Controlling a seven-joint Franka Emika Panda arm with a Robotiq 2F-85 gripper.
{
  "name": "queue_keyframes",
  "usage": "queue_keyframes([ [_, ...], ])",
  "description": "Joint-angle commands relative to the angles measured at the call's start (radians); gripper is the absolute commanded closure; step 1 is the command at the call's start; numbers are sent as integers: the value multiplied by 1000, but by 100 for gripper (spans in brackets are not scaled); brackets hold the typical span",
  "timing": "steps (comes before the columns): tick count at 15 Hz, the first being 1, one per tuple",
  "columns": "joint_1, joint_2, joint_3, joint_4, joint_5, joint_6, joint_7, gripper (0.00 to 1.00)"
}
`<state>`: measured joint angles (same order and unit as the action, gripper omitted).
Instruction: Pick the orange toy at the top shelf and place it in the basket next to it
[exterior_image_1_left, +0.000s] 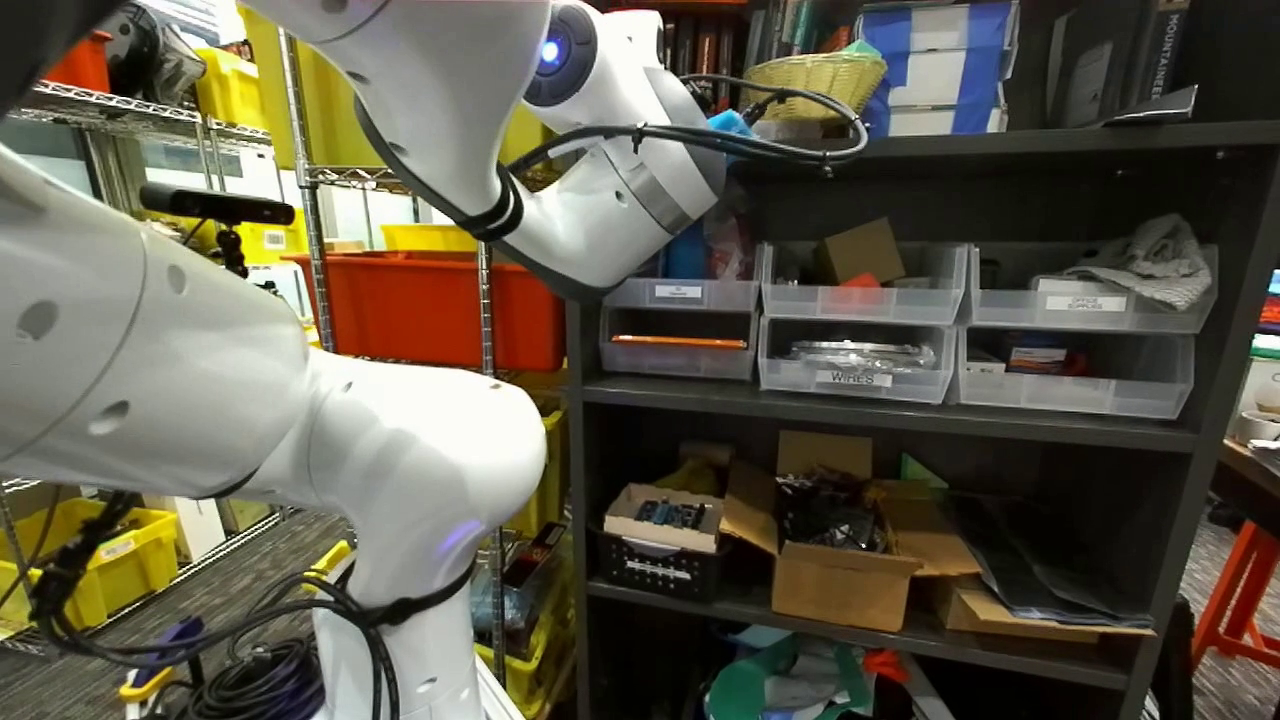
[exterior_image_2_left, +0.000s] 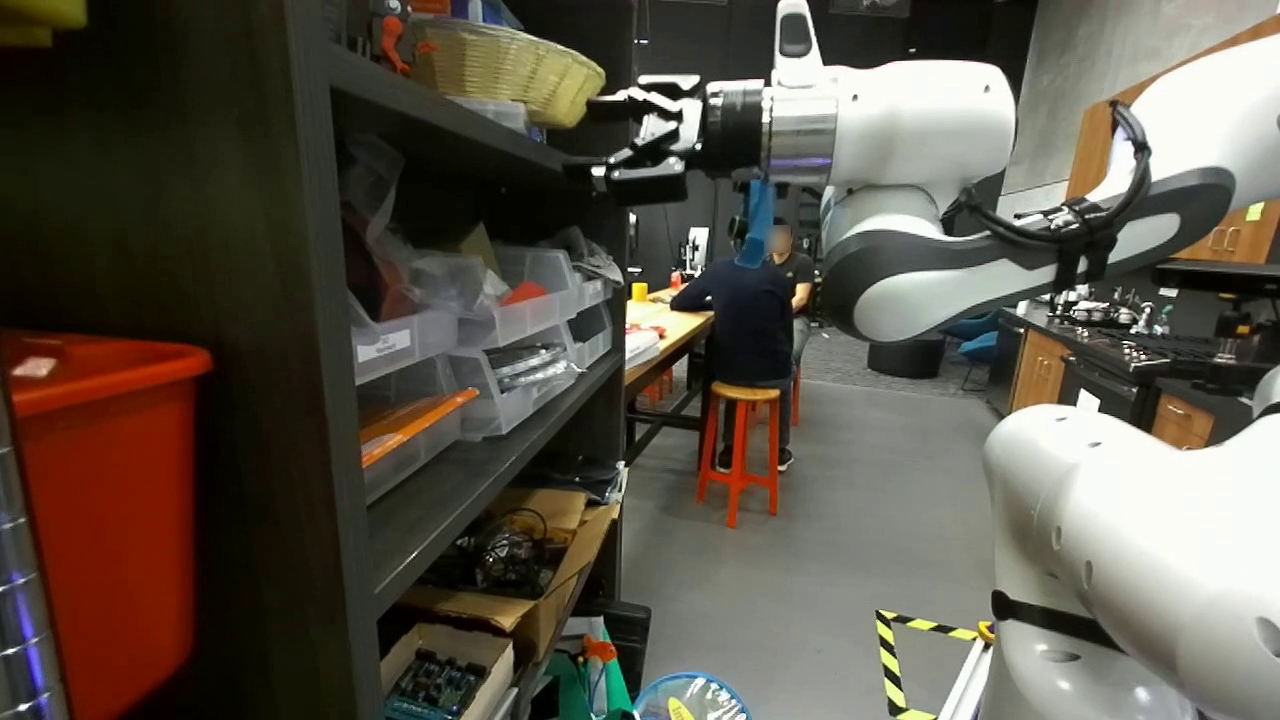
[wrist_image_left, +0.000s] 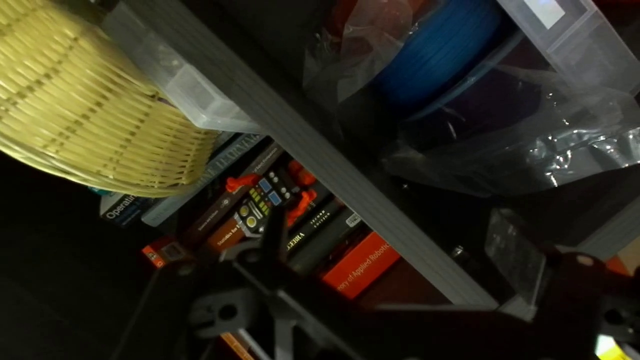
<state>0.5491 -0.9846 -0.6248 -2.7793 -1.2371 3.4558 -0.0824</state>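
The orange toy is a small robot figure (wrist_image_left: 265, 195) with a dark body, orange limbs and a printed chest. It stands on the top shelf in front of books; its orange part (exterior_image_2_left: 392, 40) also shows in an exterior view. Beside it is the pale yellow woven basket (exterior_image_2_left: 505, 65), seen too in the wrist view (wrist_image_left: 100, 110) and overhanging the shelf edge. My gripper (exterior_image_2_left: 598, 140) is open in front of that shelf, nothing between its fingers. One finger (wrist_image_left: 275, 235) overlaps the toy's lower part in the wrist view. Behind the arm, the gripper is hidden in an exterior view.
The top shelf's front edge (wrist_image_left: 320, 145) crosses the wrist view diagonally between the fingers. Books (wrist_image_left: 362, 262) stand behind the toy, and a clear plastic box (wrist_image_left: 200, 97) sits by the basket. Below, clear bins (exterior_image_1_left: 860, 285) fill the middle shelf. A blue-and-white box (exterior_image_1_left: 935, 65) stands beside the basket.
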Motion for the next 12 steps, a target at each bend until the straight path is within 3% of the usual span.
queue_keyframes([
  [1, 131, 24, -75, -1, -4, -8, 95, 0],
  [4, 224, 31, -79, -10, 22, 28, 196, 0],
  [8, 425, -35, -126, -9, 58, -2, 279, 0],
  [12, 576, -141, -163, -2, 159, 0, 263, 0],
])
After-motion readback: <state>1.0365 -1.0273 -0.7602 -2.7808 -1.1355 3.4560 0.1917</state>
